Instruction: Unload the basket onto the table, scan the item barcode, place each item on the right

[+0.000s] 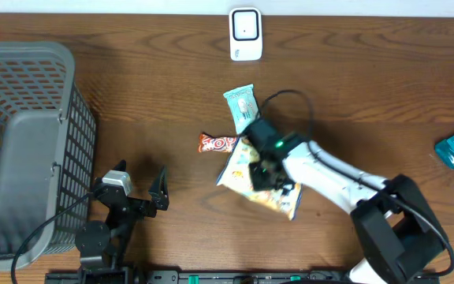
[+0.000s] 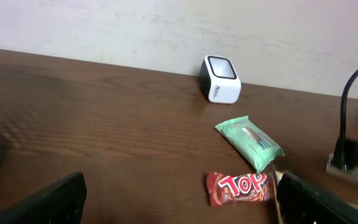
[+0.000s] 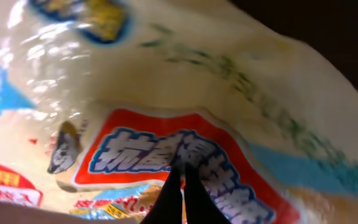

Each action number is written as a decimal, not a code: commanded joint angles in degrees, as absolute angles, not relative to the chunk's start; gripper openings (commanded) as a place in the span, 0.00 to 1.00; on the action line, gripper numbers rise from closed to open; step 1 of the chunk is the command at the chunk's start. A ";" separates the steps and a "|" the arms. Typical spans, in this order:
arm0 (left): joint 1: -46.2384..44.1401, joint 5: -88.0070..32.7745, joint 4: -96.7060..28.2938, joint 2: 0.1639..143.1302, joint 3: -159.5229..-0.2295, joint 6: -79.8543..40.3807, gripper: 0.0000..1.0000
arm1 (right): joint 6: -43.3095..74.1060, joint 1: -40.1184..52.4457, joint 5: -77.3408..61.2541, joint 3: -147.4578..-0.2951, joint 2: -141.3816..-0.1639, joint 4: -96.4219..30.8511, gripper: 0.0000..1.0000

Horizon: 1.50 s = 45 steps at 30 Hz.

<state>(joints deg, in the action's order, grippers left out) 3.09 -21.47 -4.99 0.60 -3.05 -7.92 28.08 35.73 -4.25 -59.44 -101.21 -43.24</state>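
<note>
Right pincer [image 1: 260, 172]: we see tips clamped on snack bag [image 1: 284, 199], mid-frame.
Right arm [image 1: 333, 172]: stretched from lower right.
Left pincer [image 1: 139, 184]: apart.

Scanner [image 1: 245, 34] in overhead, left-wrist views

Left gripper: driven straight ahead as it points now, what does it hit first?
Likely nothing: bare table lies ahead of the left gripper. The Top bar sits just right of that line; depth unclear.
</note>
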 commanded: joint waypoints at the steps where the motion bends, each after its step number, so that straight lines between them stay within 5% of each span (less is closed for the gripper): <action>1: 2.81 -21.56 -6.66 0.23 -2.09 -8.45 0.98 | 21.54 31.68 -2.44 -61.87 -102.96 -43.59 0.05; 11: 2.81 -21.56 -6.66 0.23 -2.09 -8.45 0.98 | 19.18 32.73 -3.77 -73.65 -101.25 -53.41 0.39; 13: 2.81 -21.56 -6.66 0.23 -2.09 -8.45 0.98 | 19.35 33.93 -3.77 -73.38 -101.27 -55.40 0.88; 14: 2.81 -21.56 -6.66 0.23 -2.09 -8.45 0.98 | 20.47 34.46 -3.75 -73.03 -101.27 -55.94 0.99; 22: 2.81 -21.56 -6.66 0.23 -2.09 -8.45 0.98 | 31.68 38.70 1.98 -72.27 -101.25 -56.64 0.99; 29: 2.81 -21.56 -6.66 0.23 -2.09 -8.45 0.98 | 10.37 42.78 13.13 -72.25 -101.16 -57.08 0.99; 30: 2.81 -21.56 -6.66 0.23 -2.09 -8.45 0.98 | 7.66 43.09 13.43 -72.25 -101.16 -57.74 0.91; 31: 2.81 -21.56 -6.66 0.23 -2.09 -8.45 0.98 | 6.09 43.24 13.43 -72.25 -101.16 -58.33 0.71; 32: 2.81 -21.56 -6.66 0.23 -2.09 -8.45 0.98 | 6.02 43.35 13.06 -72.23 -101.16 -59.94 0.21; 33: 2.81 -21.56 -6.66 0.23 -2.09 -8.45 0.98 | 7.18 43.35 12.34 -72.20 -101.16 -60.90 0.01; 39: 2.81 -21.56 -6.66 0.23 -2.09 -8.45 0.97 | 8.10 45.54 3.57 -72.18 -101.16 -63.13 0.01; 45: 2.81 -21.56 -6.66 0.23 -2.09 -8.45 0.97 | 8.08 50.94 2.50 -67.72 -102.26 -51.96 0.04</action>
